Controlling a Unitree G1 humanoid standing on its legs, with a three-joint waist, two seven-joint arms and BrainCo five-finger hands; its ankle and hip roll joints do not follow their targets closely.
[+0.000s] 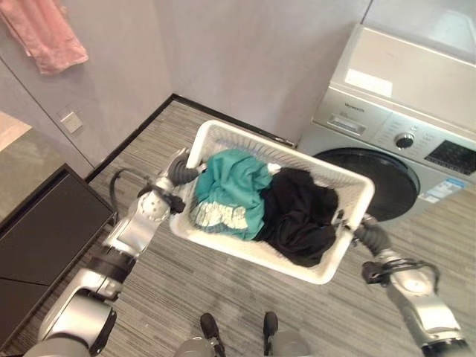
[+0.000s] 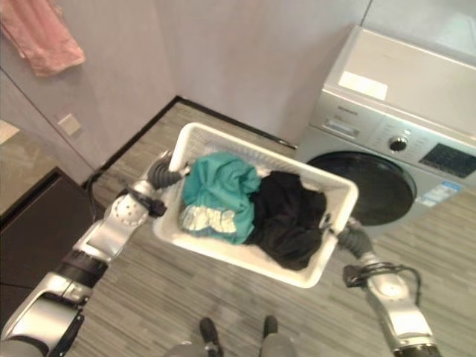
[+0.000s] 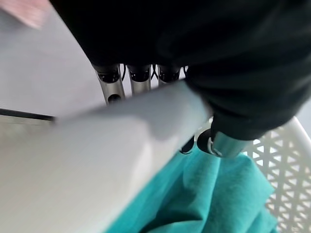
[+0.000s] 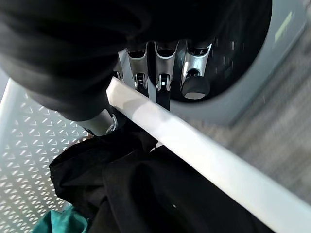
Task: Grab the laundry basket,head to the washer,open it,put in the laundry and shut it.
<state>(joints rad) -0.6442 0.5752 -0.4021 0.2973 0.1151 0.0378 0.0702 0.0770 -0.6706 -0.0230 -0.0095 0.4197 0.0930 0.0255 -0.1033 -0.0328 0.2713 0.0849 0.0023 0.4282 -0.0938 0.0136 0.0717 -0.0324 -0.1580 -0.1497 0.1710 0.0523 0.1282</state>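
Note:
A white perforated laundry basket (image 1: 216,137) hangs above the floor, carried between both hands. In it lie a teal garment (image 1: 232,186) and a black garment (image 1: 301,212). My left hand (image 1: 178,172) is curled round the basket's left rim (image 3: 121,131), fingers under it and thumb inside. My right hand (image 1: 364,232) grips the right rim (image 4: 194,150) the same way. The silver front-loading washer (image 1: 401,111) stands just beyond the basket at the right, its round dark door (image 1: 383,182) shut.
A dark low cabinet (image 1: 44,230) stands at the left. A pink cloth (image 1: 48,33) hangs on the grey wall at the top left. Striped grey floor (image 1: 186,297) lies beneath the basket.

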